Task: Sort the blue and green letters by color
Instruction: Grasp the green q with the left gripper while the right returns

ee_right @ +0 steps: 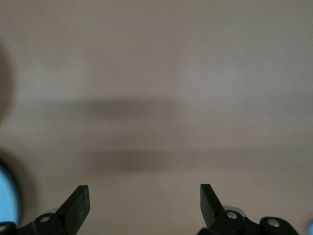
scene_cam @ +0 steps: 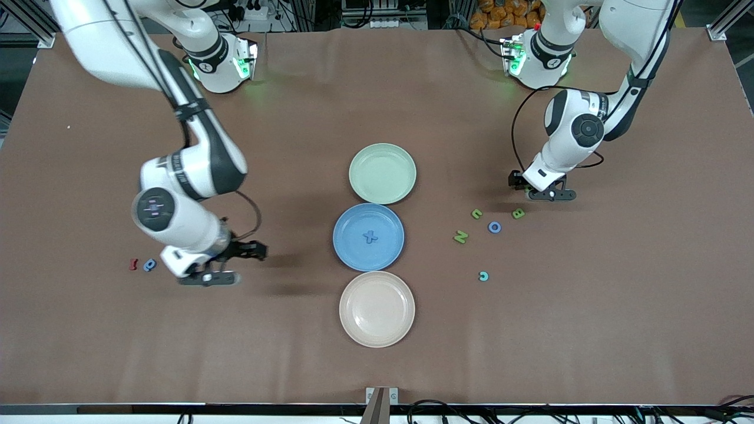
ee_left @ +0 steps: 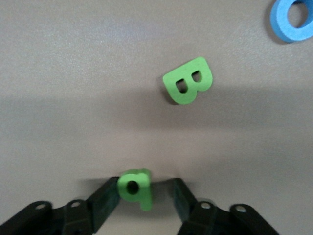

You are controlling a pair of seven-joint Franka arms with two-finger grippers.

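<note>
My left gripper (ee_left: 145, 188) is low over the table toward the left arm's end (scene_cam: 530, 188), open around a small green letter (ee_left: 134, 187). The letter touches one finger and a gap stays to the other. Close by lie a green B (ee_left: 188, 81) (scene_cam: 518, 213), a blue O (ee_left: 292, 19) (scene_cam: 495, 227), a green C (scene_cam: 476, 214), a green N (scene_cam: 460, 237) and a blue-green C (scene_cam: 483, 275). A blue X (scene_cam: 370, 237) lies in the blue plate (scene_cam: 341, 247). My right gripper (scene_cam: 250, 265) (ee_right: 144, 193) is open with nothing in it, beside a blue letter (scene_cam: 149, 265).
A green plate (scene_cam: 382, 173), the blue plate and a beige plate (scene_cam: 377, 308) stand in a row down the table's middle. A dark red I (scene_cam: 134, 264) lies beside the blue letter toward the right arm's end.
</note>
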